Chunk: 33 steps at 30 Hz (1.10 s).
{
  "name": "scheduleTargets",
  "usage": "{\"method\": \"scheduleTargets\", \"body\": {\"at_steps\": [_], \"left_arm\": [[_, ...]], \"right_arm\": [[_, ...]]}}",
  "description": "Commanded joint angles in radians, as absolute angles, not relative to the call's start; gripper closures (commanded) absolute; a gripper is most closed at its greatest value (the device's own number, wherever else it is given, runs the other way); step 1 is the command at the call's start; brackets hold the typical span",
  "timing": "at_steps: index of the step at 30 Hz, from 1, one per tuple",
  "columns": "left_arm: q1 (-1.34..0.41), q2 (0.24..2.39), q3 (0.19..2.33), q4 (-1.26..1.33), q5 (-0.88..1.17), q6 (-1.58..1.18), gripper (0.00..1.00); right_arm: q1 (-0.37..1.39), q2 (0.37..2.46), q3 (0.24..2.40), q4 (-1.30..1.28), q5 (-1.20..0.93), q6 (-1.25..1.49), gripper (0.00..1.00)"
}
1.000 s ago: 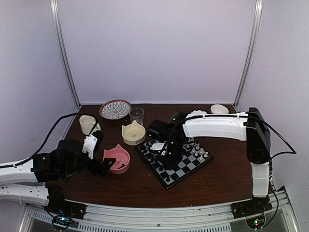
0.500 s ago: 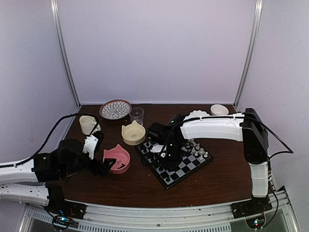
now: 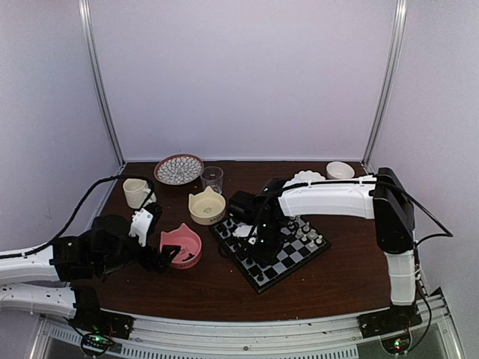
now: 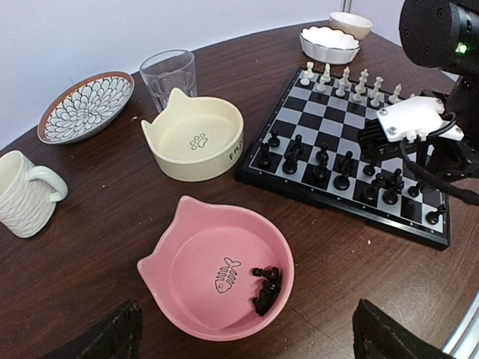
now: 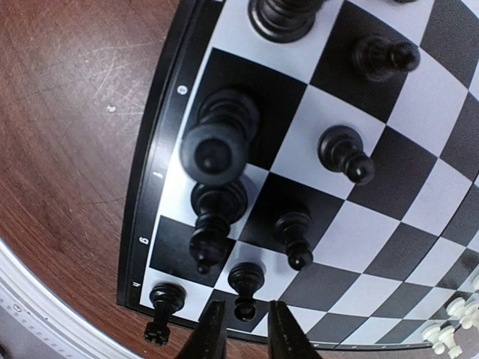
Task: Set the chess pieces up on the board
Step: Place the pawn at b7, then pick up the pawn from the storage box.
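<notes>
The board (image 3: 290,258) lies right of centre, with black chess pieces (image 4: 322,161) standing along its near rows and white chessmen (image 4: 348,78) along the far edge. My right gripper (image 3: 254,250) hangs low over the board's near-left corner. In the right wrist view its tips (image 5: 243,329) sit slightly apart on either side of a standing black pawn (image 5: 245,288), with a thin gap on each side of the pawn's head. A few black pieces (image 4: 266,288) lie in the pink bowl (image 4: 202,277). My left gripper (image 4: 251,340) hovers wide open over that bowl, holding nothing.
A cream cat-ear bowl (image 4: 196,138) stands between the pink bowl and the board. Behind it are a clear glass (image 4: 168,75), a patterned plate (image 4: 86,105) and a white mug (image 4: 22,191). Two small white dishes (image 4: 329,39) sit beyond the board's far corner.
My right gripper's jaws have parted a little around the pawn, which now stands on its square. The right arm has crept slightly down. The left arm has barely moved.
</notes>
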State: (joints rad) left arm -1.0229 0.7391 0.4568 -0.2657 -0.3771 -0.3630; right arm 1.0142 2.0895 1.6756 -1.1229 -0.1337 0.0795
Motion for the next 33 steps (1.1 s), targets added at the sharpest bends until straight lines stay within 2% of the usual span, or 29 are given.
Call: {"method": "scheduleTargets", "body": {"at_steps": [1,8,12,18,20,23,25,33], "left_arm": [[-1.025,0.748,0.492,-0.262,-0.367,-0.367,0.02],[-1.025,0.765,0.507,-0.265,-0.371,-0.367,0.03],[-0.997,0.792,0.527,-0.310,-0.395,-0.469,0.02],[-0.917,0.885,0.593,-0.403,-0.311,-0.522,0.03],[-0.887,0.933,0.615,-0.420,-0.273,-0.529,0.10],[-0.855,0.992,0.647,-0.443,-0.236,-0.528,0.27],[-0.847,1.033,0.672,-0.466,-0.237,-0.525,0.34],[-0.823,1.237,0.786,-0.499,-0.196,-0.463,0.43]], "right_arm": [[1.012,2.093,1.664,-1.104,-0.115,0.083,0.75],[1.011,2.039,1.680,-1.103,-0.095,0.093,0.69],[1.011,1.974,1.684,-1.095,-0.079,0.098,0.67],[1.011,1.834,1.579,-0.962,-0.064,0.100,0.62],[1.011,1.788,1.534,-0.907,-0.023,0.106,0.63],[1.011,1.710,1.432,-0.782,0.034,0.124,0.64],[1.011,1.655,1.342,-0.671,0.058,0.136,0.65],[1.010,1.484,1.003,-0.235,0.155,0.168,0.64]]}}
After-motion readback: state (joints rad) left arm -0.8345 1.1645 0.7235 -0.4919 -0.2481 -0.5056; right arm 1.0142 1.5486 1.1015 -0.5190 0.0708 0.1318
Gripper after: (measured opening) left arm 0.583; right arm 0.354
